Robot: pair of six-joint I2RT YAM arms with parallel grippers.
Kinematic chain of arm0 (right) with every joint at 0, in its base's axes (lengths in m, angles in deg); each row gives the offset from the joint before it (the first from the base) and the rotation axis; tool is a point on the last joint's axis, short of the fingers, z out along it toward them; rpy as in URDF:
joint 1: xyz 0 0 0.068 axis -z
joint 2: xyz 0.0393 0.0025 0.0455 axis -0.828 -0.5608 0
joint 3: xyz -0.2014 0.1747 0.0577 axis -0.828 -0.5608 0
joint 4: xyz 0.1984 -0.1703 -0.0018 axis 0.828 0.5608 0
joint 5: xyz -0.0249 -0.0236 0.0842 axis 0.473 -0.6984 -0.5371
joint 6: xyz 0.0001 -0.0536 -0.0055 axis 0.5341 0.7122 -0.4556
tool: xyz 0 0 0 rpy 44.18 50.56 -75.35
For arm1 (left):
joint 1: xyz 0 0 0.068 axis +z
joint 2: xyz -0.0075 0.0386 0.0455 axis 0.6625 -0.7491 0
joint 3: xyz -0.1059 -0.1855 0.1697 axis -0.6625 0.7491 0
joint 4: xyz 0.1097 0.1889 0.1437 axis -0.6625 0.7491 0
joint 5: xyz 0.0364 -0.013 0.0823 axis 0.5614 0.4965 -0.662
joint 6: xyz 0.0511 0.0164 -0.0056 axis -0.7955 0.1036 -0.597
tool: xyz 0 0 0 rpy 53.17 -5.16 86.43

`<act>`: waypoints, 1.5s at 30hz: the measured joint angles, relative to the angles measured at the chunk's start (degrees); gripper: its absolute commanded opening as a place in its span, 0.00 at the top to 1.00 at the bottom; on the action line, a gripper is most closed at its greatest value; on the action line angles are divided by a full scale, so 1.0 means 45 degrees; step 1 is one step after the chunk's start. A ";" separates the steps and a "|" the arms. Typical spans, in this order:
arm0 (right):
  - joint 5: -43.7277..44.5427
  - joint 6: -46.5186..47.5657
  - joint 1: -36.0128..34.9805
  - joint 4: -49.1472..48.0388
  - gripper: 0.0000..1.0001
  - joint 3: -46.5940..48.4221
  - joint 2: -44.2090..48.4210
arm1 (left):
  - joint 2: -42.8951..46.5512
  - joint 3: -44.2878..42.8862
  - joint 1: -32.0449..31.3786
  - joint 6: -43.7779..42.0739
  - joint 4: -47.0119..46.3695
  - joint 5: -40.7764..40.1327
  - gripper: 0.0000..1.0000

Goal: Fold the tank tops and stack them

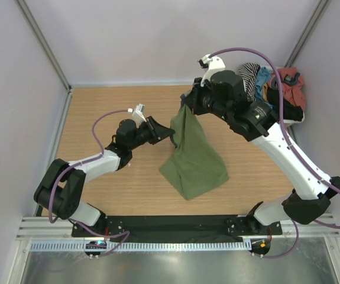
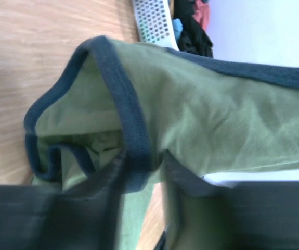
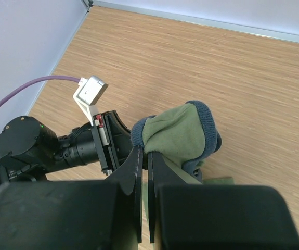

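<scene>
- Well, the counter (image 1: 110,100) bears the lower hem of the olive tank top (image 1: 193,160), which hangs lengthwise upright between my arms.
- Clothes pile (image 1: 276,89): far right corner, well apart, no obstruction.
- My right hand (image 3: 145,153) pinches its top, nearly closed.
- My left hand (image 1: 168,133) straddles the dark trim (image 2: 133,140) at its left edge; whether it grips, I cannot tell.

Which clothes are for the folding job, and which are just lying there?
For the job: green tank top; maybe the black cloth in the corner.
Most likely for the job too: striped garment, teal garment, red garment.
</scene>
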 measured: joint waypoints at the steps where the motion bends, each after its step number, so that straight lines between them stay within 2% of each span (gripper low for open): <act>1: 0.0000 -0.0005 0.0000 -0.0015 0.99 -0.0019 0.0010 | -0.0019 -0.0019 0.0010 0.0058 -0.0165 0.0175 1.00; 4: 0.0112 0.0000 0.0000 -0.0092 0.99 -0.0189 0.0107 | 0.0151 -0.0296 0.0131 -0.0049 -0.0175 0.0539 1.00; 6: 0.0301 0.0005 0.0034 -0.0112 0.99 -0.0398 0.0223 | 0.0860 -0.0597 0.0321 -0.0423 0.0651 0.0427 1.00; 11: 0.1336 0.0053 0.0165 -0.0282 0.99 -0.0690 0.0296 | 0.4109 -0.1962 0.0646 -0.1695 0.3691 -0.1515 1.00; 14: 0.2297 0.0257 0.0330 -0.0350 0.99 -0.0180 -0.0126 | 0.5391 -0.3735 0.0646 -0.2642 0.5421 -0.3157 1.00; 16: 0.2686 0.0491 0.0447 0.0073 0.99 0.1229 -0.0967 | 0.5571 -0.5406 0.0651 -0.3356 0.6611 -0.3939 1.00; 18: 0.2346 0.0704 0.0534 0.0180 0.99 0.3055 -0.1885 | 0.5406 -0.7470 0.0675 -0.4002 0.8140 -0.4201 1.00; 20: 0.1719 0.0753 0.0554 -0.0083 0.99 0.3871 -0.2030 | 0.5304 -0.9238 0.0675 -0.4512 0.9321 -0.4167 1.00; 24: 0.0437 0.0758 0.0461 -0.0816 0.99 0.3332 -0.0296 | 0.5809 -1.1696 0.0670 -0.5299 1.1074 -0.3774 1.00; 26: -0.0272 0.0738 0.0432 -0.1545 0.99 0.2506 0.1365 | 0.6416 -1.2405 0.0670 -0.5537 1.1701 -0.3478 1.00; 29: -0.1292 0.0656 0.0389 -0.2409 0.99 0.1671 0.3458 | 0.7223 -1.2925 0.0631 -0.5673 1.2235 -0.2866 1.00; 32: -0.1831 0.0656 0.0296 -0.2890 0.99 0.1690 0.4464 | 0.7587 -1.3318 0.0563 -0.5673 1.2332 -0.2433 1.00; 35: -0.0763 0.0656 0.0291 -0.2871 0.99 0.1821 0.4221 | 0.6878 -1.3760 0.0563 -0.5620 1.2347 -0.2307 1.00; 39: 0.1787 0.0651 0.0617 -0.2244 0.99 0.1855 0.2453 | 0.4070 -1.4970 0.0597 -0.5508 1.2235 -0.2263 1.00; 41: 0.2487 0.0563 0.1423 -0.1807 0.99 0.1865 0.1151 | 0.2375 -1.5178 0.0680 -0.5314 1.2070 -0.2186 1.00; 45: 0.2623 0.0151 0.3157 -0.0996 0.99 0.1554 -0.1593 | -0.1316 -1.5047 0.1083 -0.4643 1.1370 -0.2040 1.00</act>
